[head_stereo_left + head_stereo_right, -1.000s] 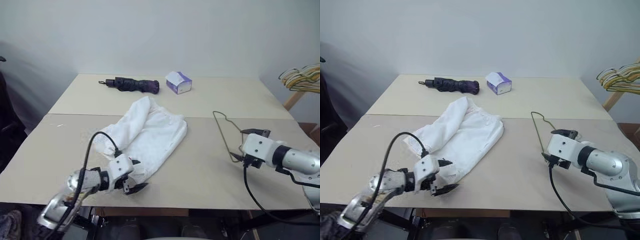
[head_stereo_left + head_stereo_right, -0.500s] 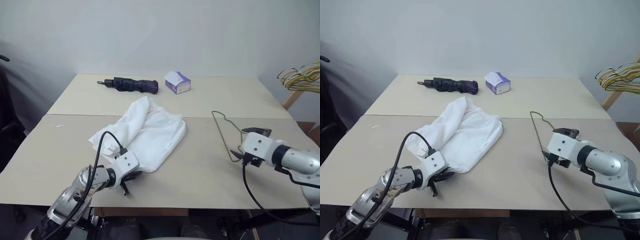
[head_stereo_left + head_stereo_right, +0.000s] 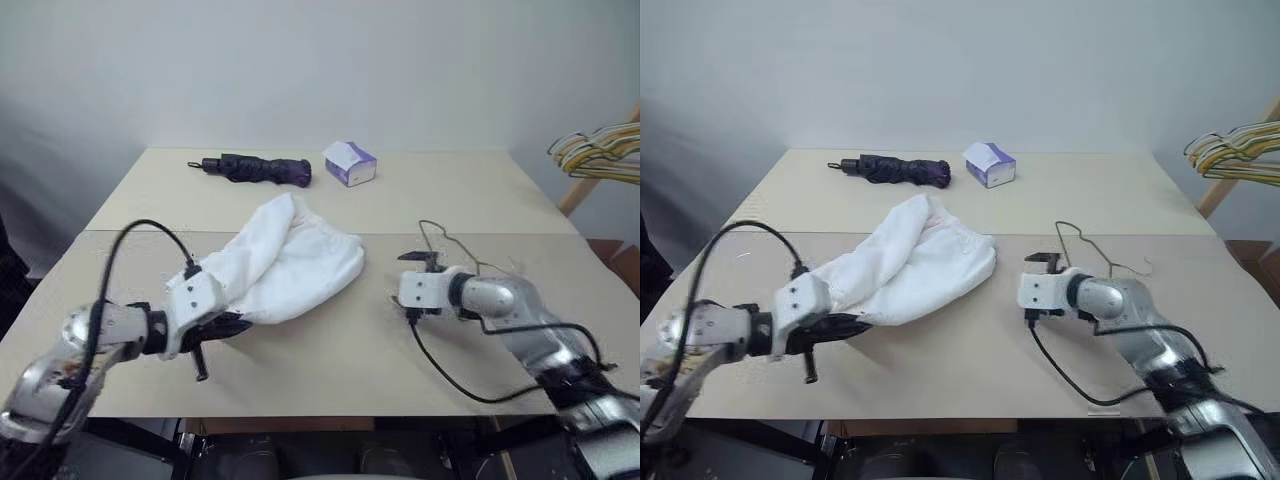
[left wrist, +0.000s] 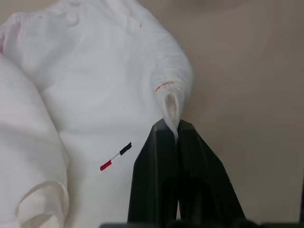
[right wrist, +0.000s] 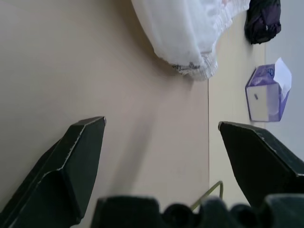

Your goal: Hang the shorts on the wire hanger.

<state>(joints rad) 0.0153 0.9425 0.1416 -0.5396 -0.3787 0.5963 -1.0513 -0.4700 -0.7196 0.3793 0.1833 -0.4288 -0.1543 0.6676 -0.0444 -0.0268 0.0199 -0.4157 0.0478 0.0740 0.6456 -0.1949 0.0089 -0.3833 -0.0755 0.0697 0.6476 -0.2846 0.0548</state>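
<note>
Near the desk's (image 3: 330, 380) front edge, the left tool (image 4: 172, 129) is clamped on a pinched fold of the shorts (image 3: 285, 262), which sprawl mid-desk. To the right, the right tool (image 5: 161, 133) stands wide open, empty, just beside the wire hanger (image 3: 450, 245). Farther back lie a dark umbrella (image 3: 255, 168) and tissue box (image 3: 349, 163)

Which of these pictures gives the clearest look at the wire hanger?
The left eye view: the wire hanger lies on the table behind the right gripper, partly hidden by that arm. The right eye view shows much the same. The right wrist view catches a short piece of wire.
</note>
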